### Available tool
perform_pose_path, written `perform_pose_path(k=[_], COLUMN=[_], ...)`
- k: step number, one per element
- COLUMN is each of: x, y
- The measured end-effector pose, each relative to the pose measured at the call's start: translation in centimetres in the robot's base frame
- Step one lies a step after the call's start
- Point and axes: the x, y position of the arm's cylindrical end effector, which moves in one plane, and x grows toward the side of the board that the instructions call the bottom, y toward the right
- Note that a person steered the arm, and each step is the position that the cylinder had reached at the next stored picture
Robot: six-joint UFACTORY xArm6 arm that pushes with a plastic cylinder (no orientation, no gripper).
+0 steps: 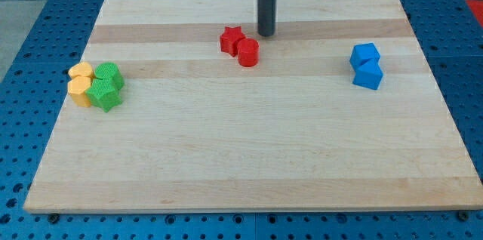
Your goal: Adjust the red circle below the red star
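So in the one camera view you've got the red circle (248, 51) sitting up in the upper middle of the frame, touching the red star (231, 39) on the star's lower-right side, so it's more diagonal than properly below it. Your tip (266, 34) is just to the upper right of the circle, near it but not touching as far as I can tell. No jaws on this rig at all, just the plain rod, so nothing to open or close. The circle looks like a small, stiff, light block that should slide easily on the smooth wooden board (249, 157); being round, I'd guess it'll roll off the tip if you push off-centre, so contact its right side squarely and nudge it left and down. The rod stands straight up, coming in from the top of the frame. Yellow blocks (80, 82) and green blocks (106, 85) at far left and blue blocks (367, 66) at right are well out of the way.
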Motion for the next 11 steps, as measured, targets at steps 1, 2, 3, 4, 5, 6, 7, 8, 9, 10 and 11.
perform_pose_path(k=[1, 2, 3, 4, 5, 6, 7, 8, 9, 10, 11], x=[3.5, 4.8, 6.0, 7.5, 9.1, 10.6, 11.1, 11.4, 11.4, 11.3, 11.1], y=[0.7, -1.6, -4.1, -4.5, -1.5, -2.0, -8.1, -10.9, -9.8, -8.6, -9.2])
